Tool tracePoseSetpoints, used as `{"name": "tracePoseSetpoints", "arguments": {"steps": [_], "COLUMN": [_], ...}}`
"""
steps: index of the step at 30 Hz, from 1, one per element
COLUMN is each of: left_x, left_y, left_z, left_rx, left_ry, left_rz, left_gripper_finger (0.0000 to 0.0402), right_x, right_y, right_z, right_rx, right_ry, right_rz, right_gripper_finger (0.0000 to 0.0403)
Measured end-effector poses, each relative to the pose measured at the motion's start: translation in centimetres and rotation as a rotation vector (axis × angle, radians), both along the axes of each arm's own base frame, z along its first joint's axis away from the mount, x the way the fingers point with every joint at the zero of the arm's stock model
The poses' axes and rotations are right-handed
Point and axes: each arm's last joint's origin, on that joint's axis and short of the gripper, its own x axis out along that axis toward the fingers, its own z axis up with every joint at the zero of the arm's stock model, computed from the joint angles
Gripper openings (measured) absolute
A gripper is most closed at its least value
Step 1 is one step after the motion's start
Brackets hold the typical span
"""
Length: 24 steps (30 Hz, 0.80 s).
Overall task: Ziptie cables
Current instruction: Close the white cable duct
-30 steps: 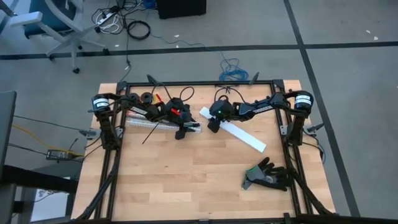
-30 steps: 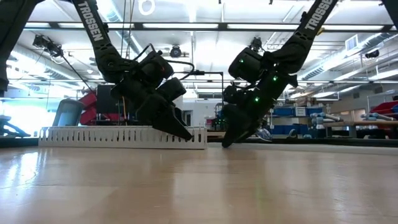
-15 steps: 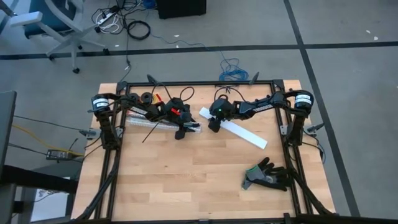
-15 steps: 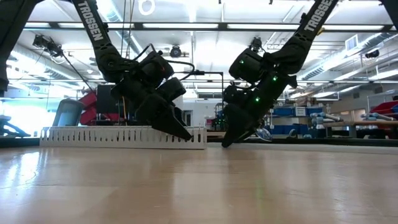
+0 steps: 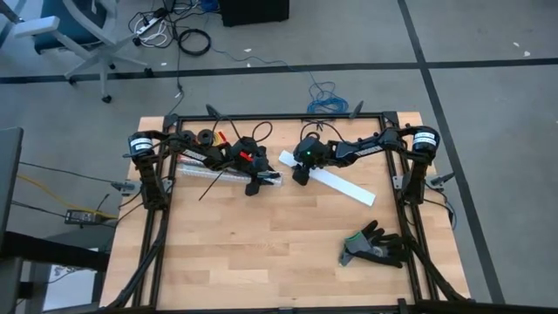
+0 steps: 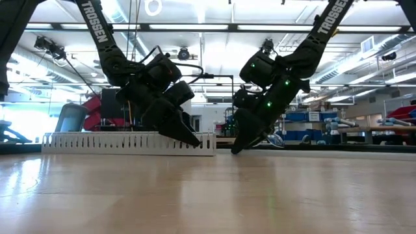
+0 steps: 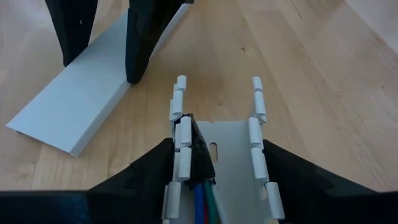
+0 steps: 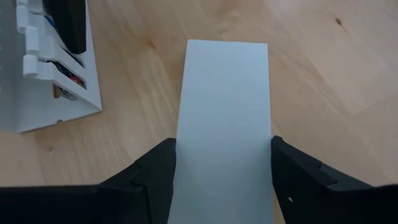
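Note:
The cables [image 7: 200, 198], blue, red and green with a black-taped end, lie inside a white slotted duct [image 5: 228, 172] on the table's far left half. My left gripper [image 7: 217, 149] is at the duct's right end, shut on it. The ziptie [image 5: 209, 187], a thin black strap, sticks up into the air from the duct. To the right a flat white cover strip [image 5: 331, 182] lies slanted on the table. My right gripper [image 8: 222, 146] is shut on that strip's left end. My left gripper holds the duct's right end between its two fingers, one on the outside of each slotted wall [image 7: 179, 163]. The fingers slant down from the table's left and lie along the duct. The duct rests flat on the table. My right gripper pinches the cover strip across its width, one finger on each long edge [image 8: 178, 163], near the strip's left end. The fingers slant down from the table's right and lie along the strip. Its far end [image 5: 368, 201] lies on the wood.
A black glove [image 5: 375, 247] lies at the near right. Small black spools [image 5: 204, 136] sit at the far left edge. A black frame [image 5: 279, 117] rims the table. Bare wood spreads across the near half.

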Motion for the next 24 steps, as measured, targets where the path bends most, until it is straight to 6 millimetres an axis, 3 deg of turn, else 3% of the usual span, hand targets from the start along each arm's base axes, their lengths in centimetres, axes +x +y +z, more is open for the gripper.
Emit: {"name": "tracePoseSetpoints", "arguments": {"steps": [16, 24], "left_x": [0.0, 0.0], "left_y": [0.0, 0.0], "left_z": [0.0, 0.0], "left_rx": [0.000, 0.002], "left_ry": [0.000, 0.000], "left_rz": [0.000, -0.002], "left_gripper_finger": [0.0230, 0.0230], "right_x": [0.2, -0.6], "right_y": [-0.1, 0.0], "right_z": [0.5, 3.7], "right_rx": [-0.020, -0.067], "right_ry": [-0.037, -0.076], "right_rz": [0.016, 0.049], "right_gripper_finger": [0.0210, 0.0201]}}
